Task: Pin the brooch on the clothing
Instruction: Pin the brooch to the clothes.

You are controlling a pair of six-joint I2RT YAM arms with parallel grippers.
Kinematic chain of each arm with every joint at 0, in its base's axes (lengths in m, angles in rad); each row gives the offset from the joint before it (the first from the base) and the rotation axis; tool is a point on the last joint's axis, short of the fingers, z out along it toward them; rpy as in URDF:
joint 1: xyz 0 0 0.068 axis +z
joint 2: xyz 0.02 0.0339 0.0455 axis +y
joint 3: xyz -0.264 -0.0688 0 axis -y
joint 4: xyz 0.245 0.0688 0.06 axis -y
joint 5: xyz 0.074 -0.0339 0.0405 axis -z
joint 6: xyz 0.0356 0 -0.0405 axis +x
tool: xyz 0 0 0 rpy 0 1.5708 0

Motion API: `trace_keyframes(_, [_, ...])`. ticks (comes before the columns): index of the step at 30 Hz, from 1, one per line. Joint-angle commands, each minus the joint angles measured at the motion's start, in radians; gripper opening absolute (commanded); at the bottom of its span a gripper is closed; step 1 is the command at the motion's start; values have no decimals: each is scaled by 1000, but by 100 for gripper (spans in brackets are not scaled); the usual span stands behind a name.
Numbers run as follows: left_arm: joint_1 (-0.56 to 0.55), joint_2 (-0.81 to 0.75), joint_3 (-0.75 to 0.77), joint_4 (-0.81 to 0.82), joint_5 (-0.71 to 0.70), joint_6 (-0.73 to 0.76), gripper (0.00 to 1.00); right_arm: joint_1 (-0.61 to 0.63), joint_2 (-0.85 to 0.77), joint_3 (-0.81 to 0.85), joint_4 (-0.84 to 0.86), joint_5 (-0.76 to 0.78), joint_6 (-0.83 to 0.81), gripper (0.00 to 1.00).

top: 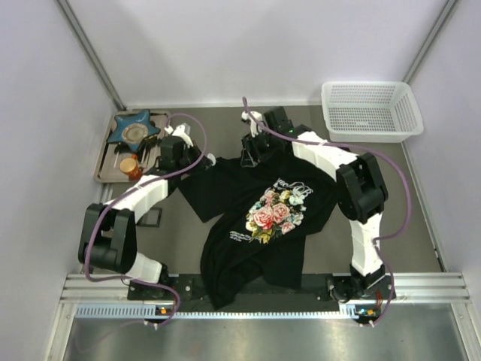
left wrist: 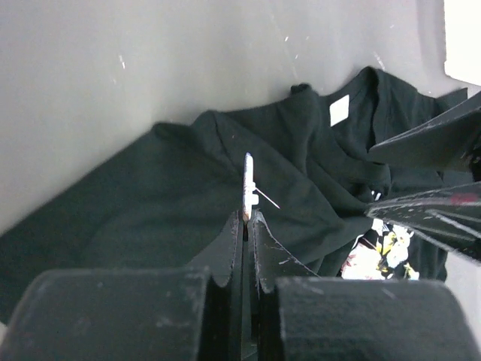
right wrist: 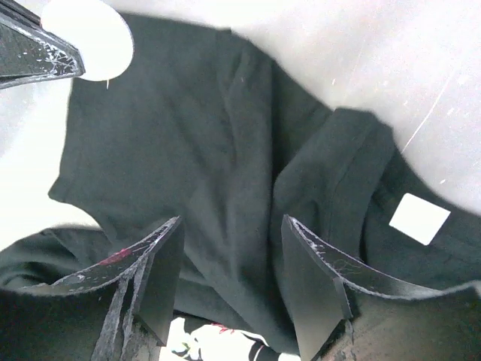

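The clothing (top: 259, 218), a black T-shirt with a rose print, lies crumpled at the table's middle. My left gripper (left wrist: 247, 218) is shut on the brooch (left wrist: 247, 184), seen edge-on as a thin pale disc with its pin pointing off to the right. It hovers just above the shirt's sleeve (left wrist: 188, 173). In the right wrist view the brooch (right wrist: 86, 37) shows as a pale round disc at the top left. My right gripper (right wrist: 231, 222) stands open over the folded fabric by the collar, near the white neck label (right wrist: 418, 218). From above, both grippers (top: 197, 158) (top: 252, 156) meet at the shirt's far edge.
A metal tray (top: 105, 162) at the far left carries a blue star-shaped dish (top: 134, 128) and a small orange cup (top: 129, 166). A white mesh basket (top: 370, 110) sits at the far right. A black square box (top: 149, 216) lies beside the left arm.
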Motion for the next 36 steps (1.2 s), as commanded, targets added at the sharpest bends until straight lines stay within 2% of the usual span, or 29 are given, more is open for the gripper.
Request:
trace_keyframes(1, [-6,62,15,40,50,-181,0,15,30,45,-55,52,-21,54])
trace_keyframes(6, [-26,93,1,49,50,-213,0,14,24,-7,-80,90,-52,53])
trace_keyframes(10, [-46,125,-9,54,88,-249,0,14,37,-11,-89,86,-19,48])
trace_keyframes(15, [-63,146,-28,89,79,-276,0,9,73,-16,-95,49,-3,47])
trace_keyframes(18, [-70,149,-29,87,91,-263,0,6,84,-13,-95,38,9,43])
trace_keyframes(24, [-77,151,-40,83,88,-261,0,5,112,5,-95,12,20,43])
trace_keyframes(26, [-78,157,-43,87,91,-261,0,5,113,9,-95,-3,20,36])
trace_keyframes(27, [-80,160,-42,87,91,-262,0,5,115,10,-95,-6,20,30])
trace_keyframes(28, [-80,163,-40,87,96,-262,0,5,113,10,-95,-14,28,18])
trace_keyframes(30, [-83,178,-32,84,106,-258,0,5,106,7,-95,-25,57,10])
trace_keyframes(31, [-83,183,-31,84,113,-258,0,3,94,7,-95,-37,63,1])
trace_keyframes(36, [-87,195,-28,135,169,-273,0,-6,58,15,-92,-80,127,0])
